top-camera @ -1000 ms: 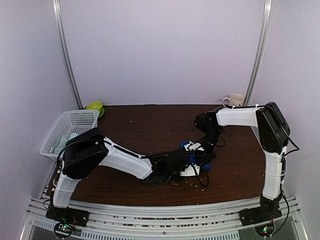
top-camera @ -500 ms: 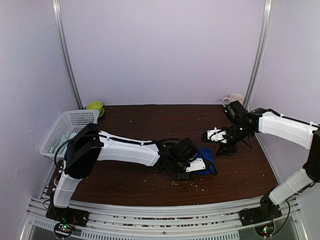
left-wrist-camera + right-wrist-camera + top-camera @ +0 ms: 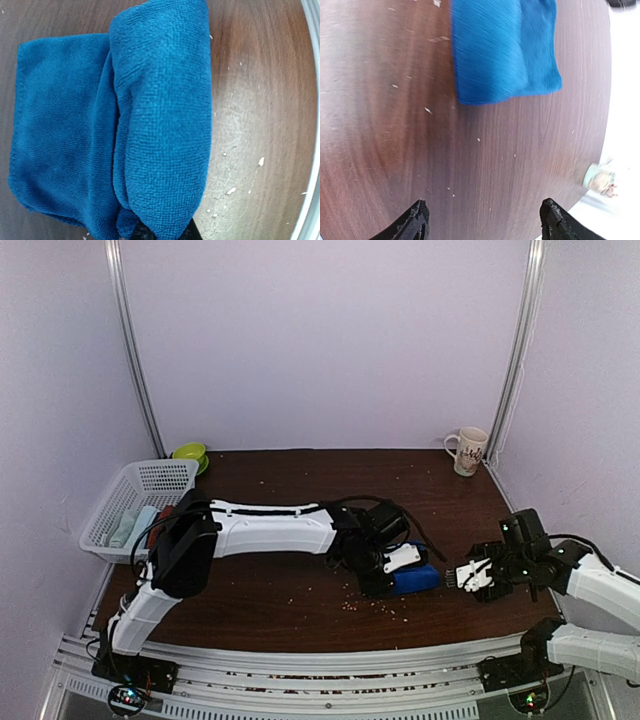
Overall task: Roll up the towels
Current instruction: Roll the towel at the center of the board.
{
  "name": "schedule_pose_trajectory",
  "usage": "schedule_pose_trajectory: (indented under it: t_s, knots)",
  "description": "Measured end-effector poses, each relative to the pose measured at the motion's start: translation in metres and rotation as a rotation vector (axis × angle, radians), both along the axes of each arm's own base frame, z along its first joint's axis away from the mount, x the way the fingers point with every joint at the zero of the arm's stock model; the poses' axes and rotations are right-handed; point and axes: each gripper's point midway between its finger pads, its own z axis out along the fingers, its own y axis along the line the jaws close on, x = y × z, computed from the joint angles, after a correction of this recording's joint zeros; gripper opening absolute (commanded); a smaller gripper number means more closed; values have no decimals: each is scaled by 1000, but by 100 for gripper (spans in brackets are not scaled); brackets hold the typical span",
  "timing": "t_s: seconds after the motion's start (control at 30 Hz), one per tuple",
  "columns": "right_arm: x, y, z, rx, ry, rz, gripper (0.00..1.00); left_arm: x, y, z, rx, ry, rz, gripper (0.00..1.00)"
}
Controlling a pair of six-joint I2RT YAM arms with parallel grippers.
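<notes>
The royal blue towel (image 3: 418,580) lies partly rolled on the dark wooden table, right of centre. In the left wrist view the blue towel (image 3: 150,125) covers the left and middle of the frame, a thick roll lying over a flat layer. My left gripper (image 3: 388,562) sits at the roll's near end, and its dark fingers (image 3: 135,232) close around that end. My right gripper (image 3: 468,575) is open and empty, low over the table just right of the towel (image 3: 502,50), with the fingertips (image 3: 415,220) wide apart. The mint-green towel (image 3: 125,525) lies in the basket.
A white plastic basket (image 3: 150,478) stands at the left edge. A green bowl (image 3: 190,452) is behind it. A white patterned mug (image 3: 468,450) stands at the back right and also shows in the right wrist view (image 3: 600,181). Crumbs are scattered on the table (image 3: 300,490).
My right arm has swung away from the towel, out to the right and down near the front. My left arm has stretched further right, with the blue towel shifted slightly right.
</notes>
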Motion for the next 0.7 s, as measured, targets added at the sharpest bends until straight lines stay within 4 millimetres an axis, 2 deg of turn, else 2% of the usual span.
schedule_pose_trajectory:
  t_s: [0.17, 0.3, 0.47, 0.6, 0.7]
  knots:
    - [-16, 11, 2, 32, -62, 141, 78, 8, 1, -1, -50, 190, 63, 0]
    - [-23, 28, 4, 91, -68, 232, 78, 10, 0, -1, -84, 311, 91, 0]
    - [-26, 50, -6, 123, -86, 313, 78, 12, -1, -1, -101, 382, 122, 0]
    - [-30, 75, -14, 116, -136, 395, 80, 12, -2, -1, -98, 410, 141, 0]
    - [-34, 93, -21, 92, -182, 445, 78, 13, -2, -1, -94, 419, 150, 0]
